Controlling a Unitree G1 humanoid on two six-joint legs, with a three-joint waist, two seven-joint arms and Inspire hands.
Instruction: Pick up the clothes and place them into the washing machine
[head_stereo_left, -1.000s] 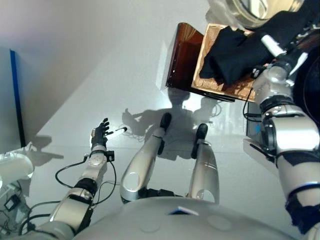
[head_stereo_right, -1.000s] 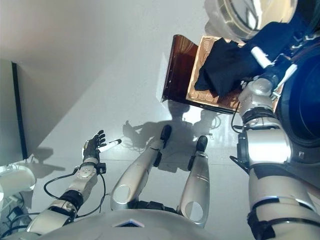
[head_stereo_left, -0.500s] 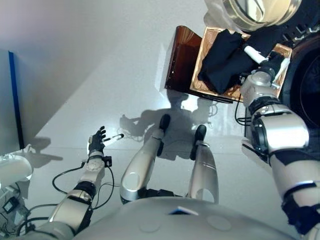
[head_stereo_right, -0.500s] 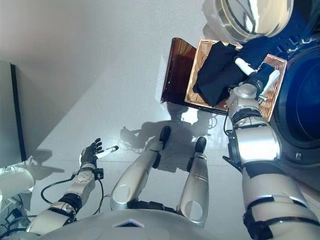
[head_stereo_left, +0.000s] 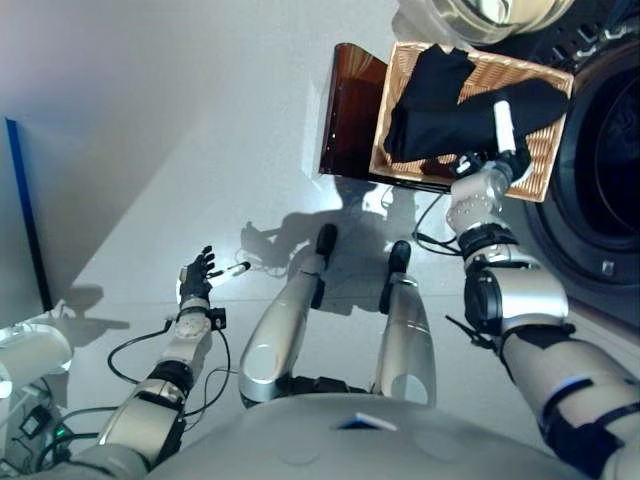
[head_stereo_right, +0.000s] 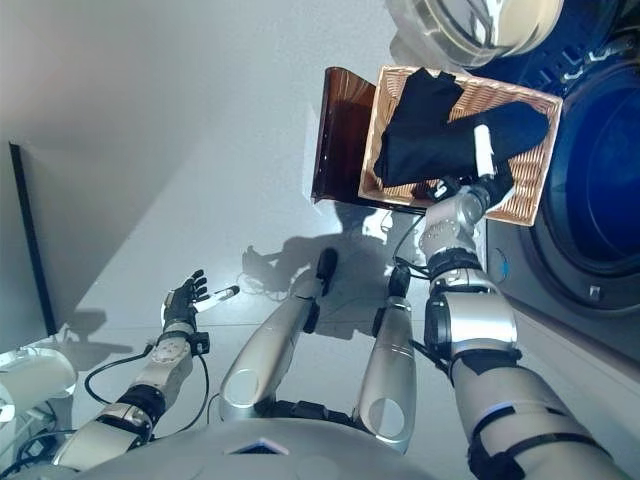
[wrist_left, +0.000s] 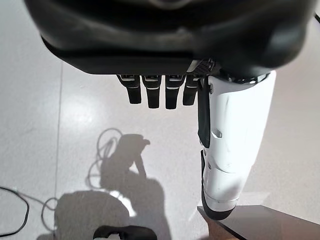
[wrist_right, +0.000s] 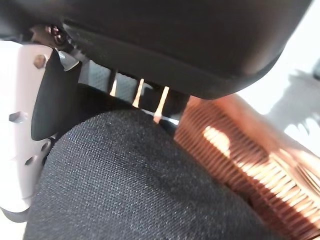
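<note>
1. The black clothes lie heaped in the wicker basket in the upper right of the left eye view, on a dark brown stand. The heap's long axis runs across the basket from its lower-left corner towards its right rim.

2. The right hand is at the heap's lower-right edge — its white-covered thumb lies on top of the cloth, pointing up the frame. In the right wrist view the black fabric fills the space right against the palm, with the basket's weave just beyond, so the hand is touching the clothes. Whether its fingers are curled into the fabric I cannot tell; they are hidden behind the cloth.

3. The left hand is in the lower left of the left eye view, well apart from the basket, over the pale floor. Its own wrist view shows straight, relaxed fingers and nothing held.

4. The washing machine fills the right edge of the right eye view, its dark drum opening just beside the basket's right rim, with the glass door swung open at the top of the frame.

5. Judgement: the coming move belongs to the right arm — once the grip is sure, the cloth needs lifting clear of the rim and carrying rightwards into the drum.
</note>
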